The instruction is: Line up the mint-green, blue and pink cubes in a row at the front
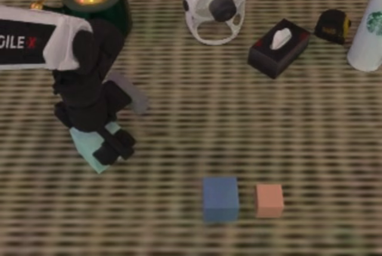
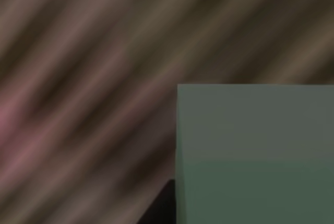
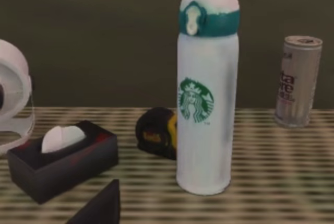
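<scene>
Hovering at the woven table's (image 1: 310, 148) eight o'clock, the left gripper (image 1: 113, 147) covers the pale mint-green matte cube (image 1: 89, 142); whether its fingers pinch it I cannot tell. At six o'clock, the dusty blue matte cube (image 1: 220, 199) sits beside the salmon-pink matte cube (image 1: 269, 200), apart.

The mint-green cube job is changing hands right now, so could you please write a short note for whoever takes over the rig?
Left gripper: down at the mint-green cube on the table's left side; the arm hides most of the cube, and I cannot tell whether the cube is gripped.
Right arm: out of the top view; its wrist camera looks at the white flask and black tissue box at the back right.
Done: blue cube and pink cube sit side by side at the front, a small gap between them.
Left: bring the mint-green cube into that row, probably just left of the blue one.
</scene>
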Controlling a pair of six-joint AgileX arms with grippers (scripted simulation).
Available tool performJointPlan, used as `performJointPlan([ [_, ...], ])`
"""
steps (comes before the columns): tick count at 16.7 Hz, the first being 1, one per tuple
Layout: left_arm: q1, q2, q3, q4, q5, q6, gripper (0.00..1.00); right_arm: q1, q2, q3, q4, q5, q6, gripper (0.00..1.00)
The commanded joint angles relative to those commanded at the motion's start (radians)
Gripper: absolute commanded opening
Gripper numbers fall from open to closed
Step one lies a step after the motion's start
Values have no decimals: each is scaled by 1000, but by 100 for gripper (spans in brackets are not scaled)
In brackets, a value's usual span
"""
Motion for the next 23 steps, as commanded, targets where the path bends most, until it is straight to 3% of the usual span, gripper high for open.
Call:
performJointPlan([
  [2, 0, 0, 0, 0, 0, 0, 0, 0, 0, 0, 0, 0, 0, 100],
  [11, 0, -14, 5, -10, 4, -2, 0, 0, 0, 0, 0, 0, 0, 100],
  [18, 16, -99, 138, -237, 4, -5, 0, 0, 0, 0, 0, 0, 0, 100],
  [23, 13, -111, 152, -257, 3, -3, 0, 0, 0, 0, 0, 0, 0, 100],
])
